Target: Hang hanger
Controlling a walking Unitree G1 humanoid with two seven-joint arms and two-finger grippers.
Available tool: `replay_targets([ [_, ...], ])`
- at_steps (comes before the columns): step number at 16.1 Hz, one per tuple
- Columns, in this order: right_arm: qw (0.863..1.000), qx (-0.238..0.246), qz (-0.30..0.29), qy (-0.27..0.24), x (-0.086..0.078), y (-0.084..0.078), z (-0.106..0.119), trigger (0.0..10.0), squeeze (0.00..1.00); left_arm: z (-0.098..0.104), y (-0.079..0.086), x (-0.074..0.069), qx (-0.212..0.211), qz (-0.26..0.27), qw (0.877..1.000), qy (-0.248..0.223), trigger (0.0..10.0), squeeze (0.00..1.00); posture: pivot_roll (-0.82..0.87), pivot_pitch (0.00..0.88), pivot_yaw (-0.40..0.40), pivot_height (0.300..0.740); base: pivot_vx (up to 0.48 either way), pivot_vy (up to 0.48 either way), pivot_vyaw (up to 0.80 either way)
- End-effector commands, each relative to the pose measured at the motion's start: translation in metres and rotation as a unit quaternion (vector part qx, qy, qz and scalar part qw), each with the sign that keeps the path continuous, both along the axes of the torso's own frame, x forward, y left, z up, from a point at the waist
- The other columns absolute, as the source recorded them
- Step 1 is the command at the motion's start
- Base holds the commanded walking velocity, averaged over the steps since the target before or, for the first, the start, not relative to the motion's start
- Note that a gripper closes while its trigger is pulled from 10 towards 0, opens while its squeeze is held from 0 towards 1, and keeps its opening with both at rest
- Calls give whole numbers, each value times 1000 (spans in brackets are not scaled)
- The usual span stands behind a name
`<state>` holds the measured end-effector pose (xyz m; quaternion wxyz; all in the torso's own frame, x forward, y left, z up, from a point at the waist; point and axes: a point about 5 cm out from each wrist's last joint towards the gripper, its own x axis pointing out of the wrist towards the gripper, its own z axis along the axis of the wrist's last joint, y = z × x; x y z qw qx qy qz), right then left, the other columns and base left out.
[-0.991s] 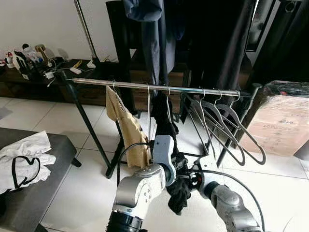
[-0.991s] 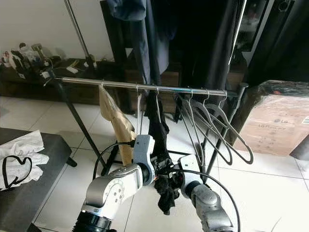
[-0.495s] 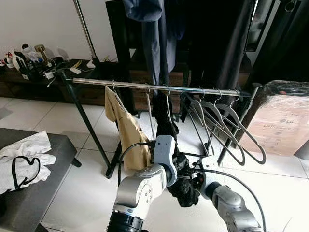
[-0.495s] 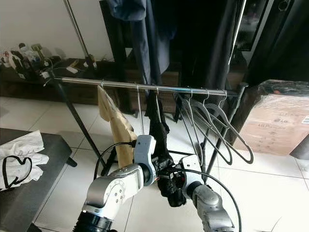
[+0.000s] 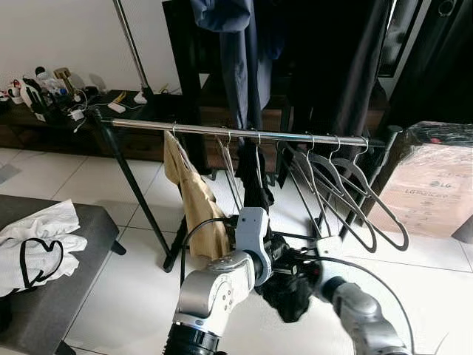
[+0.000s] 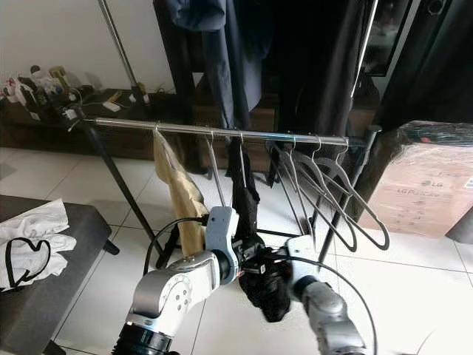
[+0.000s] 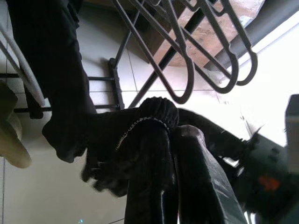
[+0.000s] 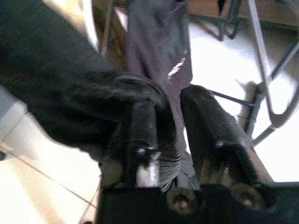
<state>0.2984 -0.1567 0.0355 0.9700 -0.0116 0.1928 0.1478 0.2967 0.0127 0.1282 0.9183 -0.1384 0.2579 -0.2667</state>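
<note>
A black garment (image 5: 255,185) hangs from a hanger on the silver rail (image 5: 236,133), and its lower end is bunched into a dark bundle (image 5: 290,294) in front of my arms. My left gripper (image 5: 279,268) is shut on that bundle from the left; in the left wrist view the cloth wraps over one finger (image 7: 149,177). My right gripper (image 5: 306,272) meets it from the right, open at the same cloth, which drapes over a finger (image 8: 145,140). A bare thin hanger (image 5: 229,166) hangs tilted between the black garment and a tan garment (image 5: 196,203).
Several empty grey hangers (image 5: 347,200) crowd the rail's right end. Dark clothes (image 5: 244,59) hang behind the rack. A cardboard box (image 5: 436,192) stands at right. A grey bench (image 5: 44,310) with white cloth (image 5: 37,240) sits at left. The rack's black leg (image 5: 140,200) slants down.
The black bundle hangs in about the same place as before between both grippers. My right arm has shifted right. The bare thin hanger now hangs tilted instead of straight.
</note>
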Motion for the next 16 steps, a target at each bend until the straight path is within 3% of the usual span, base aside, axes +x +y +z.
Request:
replay_targets([
  [1,1000,-14,-18,6,-2,-8,-2,0,0,1,-3,2,24,0,1000,-6,10000,0,-42,84,28,740,0,0,0],
  [3,999,-34,-31,0,-3,-18,1,0,0,-5,6,6,83,19,996,-19,10000,0,-47,82,27,740,0,0,0],
  [8,998,-11,-48,-28,0,-15,14,0,0,-13,4,3,109,-9,994,-12,10000,0,-49,79,26,740,0,0,0],
  [10,1000,-17,-18,-19,-3,-9,11,0,0,-11,2,3,104,-14,994,-19,10000,0,-46,79,27,740,0,0,0],
  [11,999,-18,44,14,-11,-1,4,0,0,-10,3,3,100,-13,995,-17,10000,0,-46,79,28,740,0,0,0],
  [12,997,-26,70,28,-15,1,2,1922,0,-10,3,3,99,-12,995,-16,10000,0,-47,80,28,740,0,0,0],
  [13,992,-49,107,54,-23,1,-4,10000,635,-10,4,3,98,-12,995,-16,10000,0,-49,81,29,740,0,0,0],
  [14,990,-56,113,65,-27,-1,-7,10000,635,-10,4,4,93,-10,995,-15,10000,0,-50,82,29,740,0,0,0],
  [15,992,-38,98,66,-26,-4,-6,10000,1000,-9,3,4,87,-9,996,-14,10000,0,-52,83,31,740,0,0,0],
  [16,992,-19,106,63,-27,-2,-3,10000,1000,-8,2,4,78,-9,997,-12,10000,0,-55,84,35,740,0,0,0],
])
